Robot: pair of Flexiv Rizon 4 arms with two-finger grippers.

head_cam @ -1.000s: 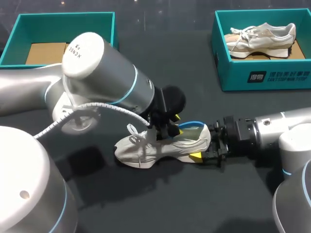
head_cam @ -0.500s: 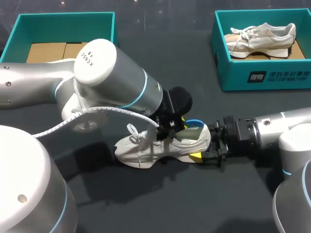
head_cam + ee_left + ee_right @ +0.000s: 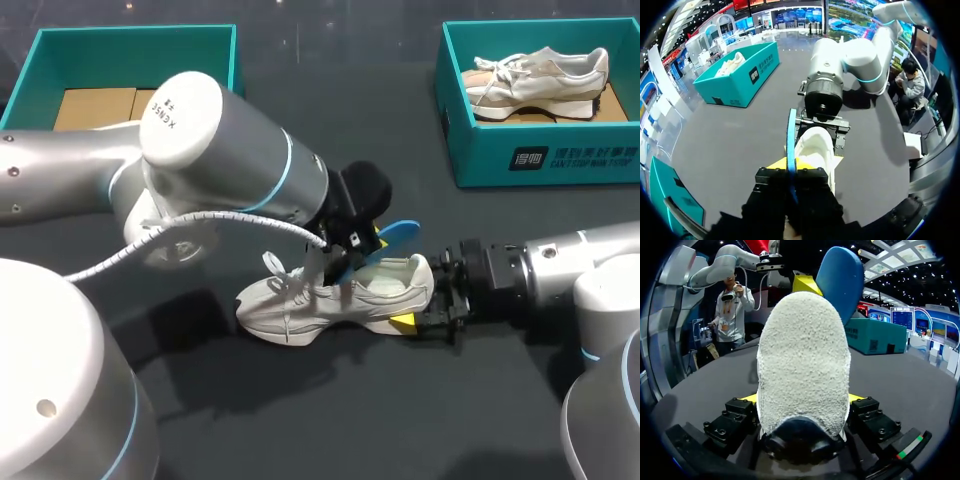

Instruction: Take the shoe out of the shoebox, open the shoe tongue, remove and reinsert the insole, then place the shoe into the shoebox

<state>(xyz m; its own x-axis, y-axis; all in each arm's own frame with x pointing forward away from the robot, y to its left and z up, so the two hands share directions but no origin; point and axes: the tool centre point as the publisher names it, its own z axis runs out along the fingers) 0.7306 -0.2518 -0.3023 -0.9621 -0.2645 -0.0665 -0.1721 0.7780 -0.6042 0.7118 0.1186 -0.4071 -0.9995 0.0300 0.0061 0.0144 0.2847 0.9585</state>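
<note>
A white shoe [image 3: 325,300] lies on its sole on the dark table, toe to the left. My right gripper [image 3: 421,306] is shut on its heel [image 3: 802,360], one finger on each side. My left gripper [image 3: 362,246] hangs over the shoe's opening and is shut on the blue insole [image 3: 396,236]. The insole slants up out of the shoe toward the heel. In the left wrist view it shows edge-on [image 3: 791,137], pinched between the yellow tips [image 3: 790,164], with the shoe's opening [image 3: 815,145] just ahead. In the right wrist view the insole [image 3: 842,280] rises behind the heel.
A teal shoebox [image 3: 540,160] at the back right holds a second white shoe [image 3: 540,75]. Another teal box [image 3: 135,45] with a cardboard floor stands at the back left. My left arm's big elbow [image 3: 215,150] hangs over the table's left middle.
My left gripper has closed on the blue insole and raised it, so its heel end now sticks up out of the shoe. The right arm and the shoe have kept still.
</note>
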